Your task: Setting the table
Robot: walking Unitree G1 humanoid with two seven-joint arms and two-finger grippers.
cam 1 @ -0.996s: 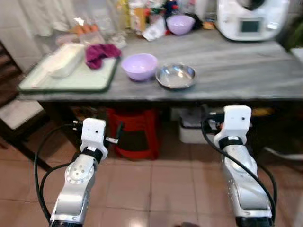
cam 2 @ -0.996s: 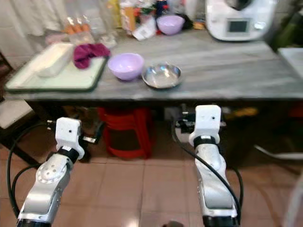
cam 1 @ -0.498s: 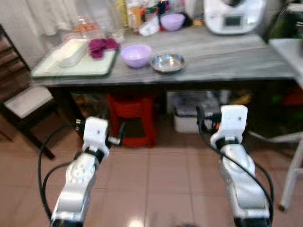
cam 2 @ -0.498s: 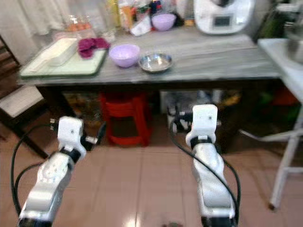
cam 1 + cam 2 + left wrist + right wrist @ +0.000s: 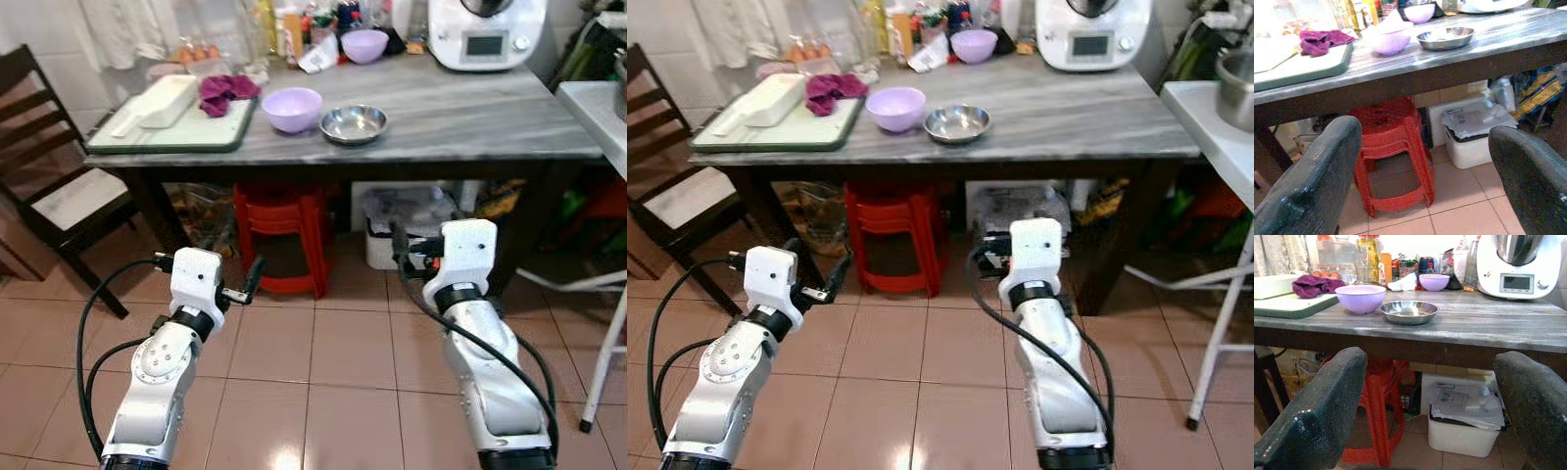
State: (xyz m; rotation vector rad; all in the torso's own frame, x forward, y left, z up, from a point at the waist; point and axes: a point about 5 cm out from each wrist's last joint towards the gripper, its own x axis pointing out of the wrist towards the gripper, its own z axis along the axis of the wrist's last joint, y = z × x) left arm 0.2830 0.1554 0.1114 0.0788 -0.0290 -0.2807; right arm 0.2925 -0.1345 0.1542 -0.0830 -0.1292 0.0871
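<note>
left gripper and right gripper low before table, jaws released, lilac bowl touching steel bowl

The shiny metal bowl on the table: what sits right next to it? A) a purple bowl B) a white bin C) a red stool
A: the lilac purple bowl stands beside the shiny metal bowl on the grey table, on its left.
</note>
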